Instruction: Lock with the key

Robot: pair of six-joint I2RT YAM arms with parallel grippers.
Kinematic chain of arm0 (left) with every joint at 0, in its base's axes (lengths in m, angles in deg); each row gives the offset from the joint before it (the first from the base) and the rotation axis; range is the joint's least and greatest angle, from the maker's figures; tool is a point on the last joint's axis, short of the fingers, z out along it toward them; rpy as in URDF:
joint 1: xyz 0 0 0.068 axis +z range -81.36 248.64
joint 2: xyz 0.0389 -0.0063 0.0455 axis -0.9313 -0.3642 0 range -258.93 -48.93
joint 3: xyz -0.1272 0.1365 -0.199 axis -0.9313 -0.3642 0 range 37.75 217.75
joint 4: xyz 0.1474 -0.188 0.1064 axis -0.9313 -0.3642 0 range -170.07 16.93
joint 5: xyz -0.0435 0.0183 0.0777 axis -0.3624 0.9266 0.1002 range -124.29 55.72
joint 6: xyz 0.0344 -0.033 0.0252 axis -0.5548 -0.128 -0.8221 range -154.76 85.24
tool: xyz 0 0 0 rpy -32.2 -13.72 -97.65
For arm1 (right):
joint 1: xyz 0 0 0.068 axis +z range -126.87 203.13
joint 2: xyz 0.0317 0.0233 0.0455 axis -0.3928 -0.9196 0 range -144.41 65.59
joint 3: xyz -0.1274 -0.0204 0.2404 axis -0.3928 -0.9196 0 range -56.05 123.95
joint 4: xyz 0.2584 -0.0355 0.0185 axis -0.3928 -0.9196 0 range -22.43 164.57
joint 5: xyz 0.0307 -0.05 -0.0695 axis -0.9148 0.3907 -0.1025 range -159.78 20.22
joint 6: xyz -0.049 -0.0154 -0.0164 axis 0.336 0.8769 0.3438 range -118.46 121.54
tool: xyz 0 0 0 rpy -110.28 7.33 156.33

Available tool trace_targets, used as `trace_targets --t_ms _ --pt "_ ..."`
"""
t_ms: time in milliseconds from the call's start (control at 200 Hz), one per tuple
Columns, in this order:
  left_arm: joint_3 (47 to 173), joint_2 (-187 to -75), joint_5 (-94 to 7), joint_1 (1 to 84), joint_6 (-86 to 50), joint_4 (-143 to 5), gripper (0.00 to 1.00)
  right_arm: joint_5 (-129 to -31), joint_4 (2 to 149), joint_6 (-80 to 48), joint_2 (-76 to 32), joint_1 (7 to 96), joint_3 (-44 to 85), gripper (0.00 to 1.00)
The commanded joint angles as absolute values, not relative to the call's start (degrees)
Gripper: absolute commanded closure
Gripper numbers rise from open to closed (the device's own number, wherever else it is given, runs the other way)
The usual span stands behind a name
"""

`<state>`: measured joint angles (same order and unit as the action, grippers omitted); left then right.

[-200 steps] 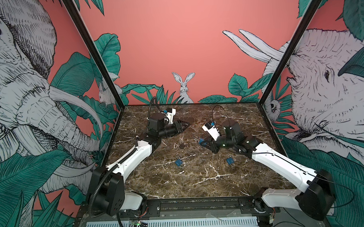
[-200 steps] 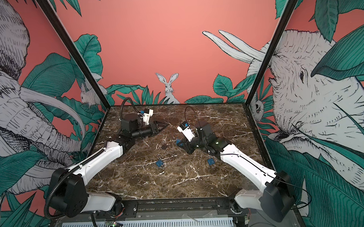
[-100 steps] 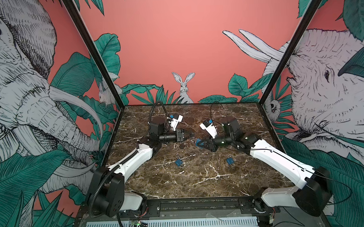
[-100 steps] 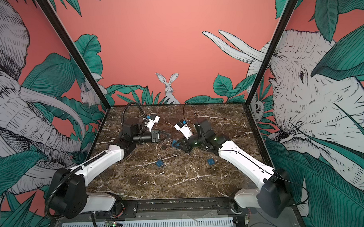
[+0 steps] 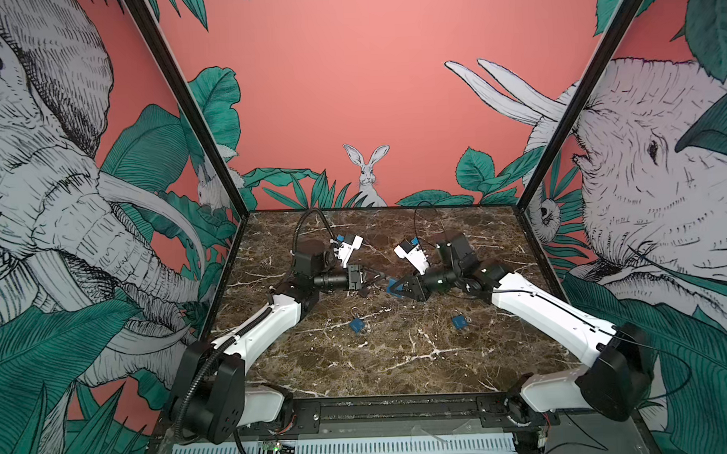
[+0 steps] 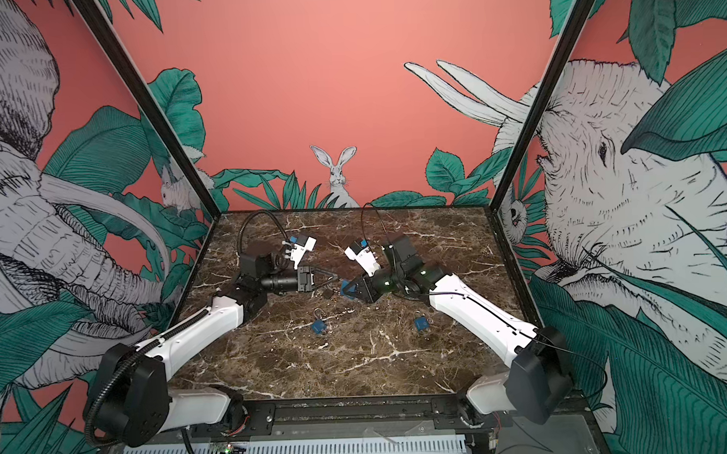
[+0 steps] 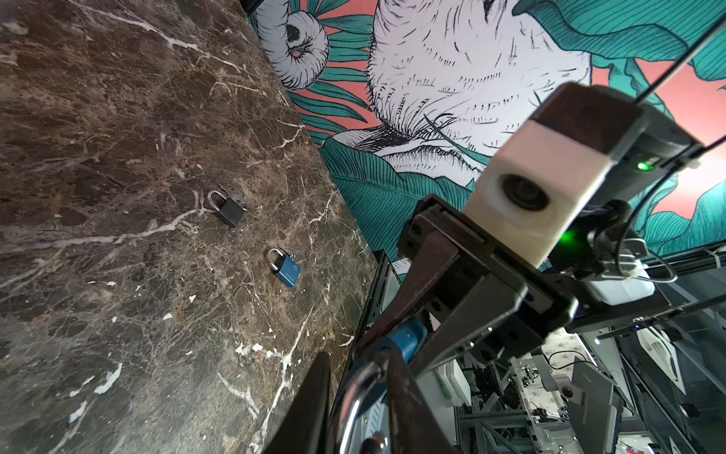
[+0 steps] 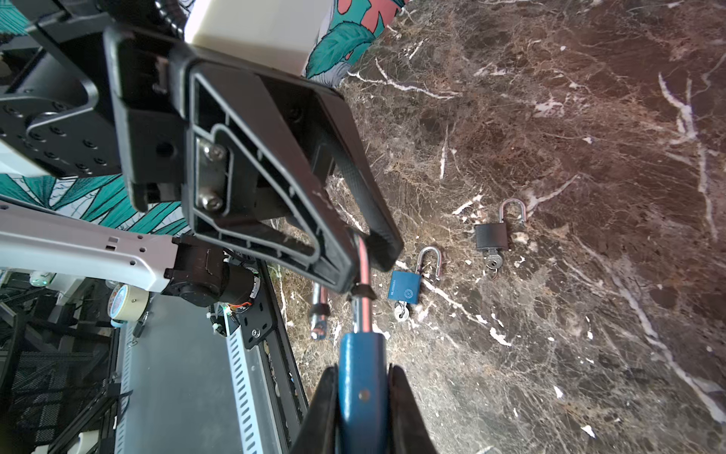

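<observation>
The right gripper (image 8: 361, 371) clenches the blue padlock (image 8: 361, 397), likely as an anchor; the left gripper (image 8: 363, 267) pinches its shackle (image 8: 362, 310), seemingly to press it home.

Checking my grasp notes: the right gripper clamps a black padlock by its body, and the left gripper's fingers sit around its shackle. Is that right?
One detail is off: the right wrist view shows the clamped padlock in the right gripper is blue, not black. The black padlock lies on the table. The left gripper does have its fingers around the shackle.
</observation>
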<state>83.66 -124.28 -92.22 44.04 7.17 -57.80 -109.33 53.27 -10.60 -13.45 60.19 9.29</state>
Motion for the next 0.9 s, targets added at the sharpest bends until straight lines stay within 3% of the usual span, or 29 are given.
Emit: trace_targets --t_ms 0,350,660,895 --pt "82.9 -122.2 -93.8 44.6 5.6 -58.1 0.73 -110.9 56.2 -11.2 -13.4 60.0 11.4 1.0" --pt "81.9 -121.7 -94.0 45.4 4.7 -59.1 0.8 -112.4 56.8 -11.9 -13.2 60.0 11.9 1.0" --pt "81.9 -121.9 -94.3 45.6 4.2 -59.6 1.0 -114.9 58.5 -13.6 -12.8 60.0 11.9 1.0" --pt "81.6 -122.6 -93.8 45.5 2.2 -61.6 1.0 -120.6 63.4 -18.5 -11.3 60.0 11.3 1.0"
